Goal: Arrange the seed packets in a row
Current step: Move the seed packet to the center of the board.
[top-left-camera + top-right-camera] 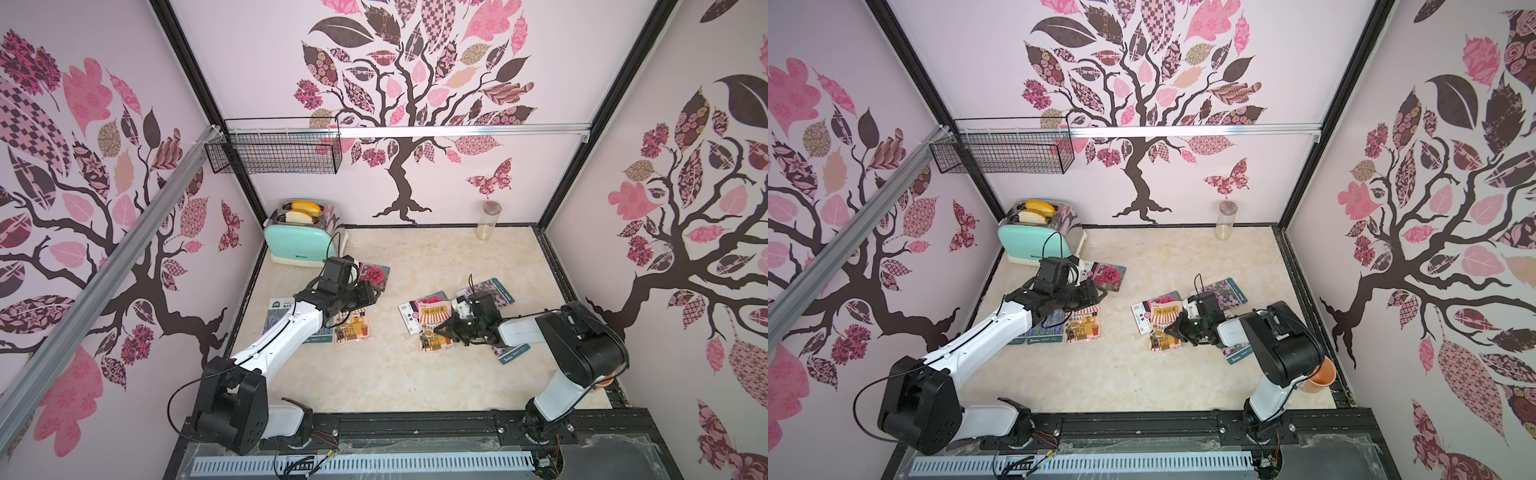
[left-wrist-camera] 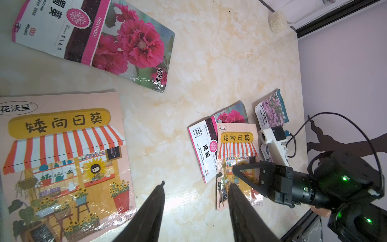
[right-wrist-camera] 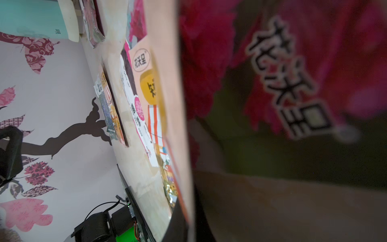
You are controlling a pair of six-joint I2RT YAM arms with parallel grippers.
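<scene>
Here, taking the back wall as twelve o'clock in both top views, the seed packets lie in two loose clusters on the tabletop. At about nine o'clock one orange shop packet lies flat. Blue lavender packets sit just beside it on its nine o'clock side, partly hidden under the left arm. A magenta bloom packet lies alone toward eleven o'clock, near the mint toaster. The left end effector hovers over bare tabletop beside that shop packet's three o'clock edge, its jaws roughly half apart with nothing between them.

Around three o'clock the second orange shop packet overlaps a second magenta packet, whose white label band shows at its nine o'clock side. A lilac packet lies at one o'clock from this pair. Another packet with a teal band pokes out from under the right arm. The right end effector is rolled on its side with jaws closed — pinching the second orange shop packet at its three o'clock edge. As far as the blurred right wrist view shows, that edge is raised off the packet beneath.
</scene>
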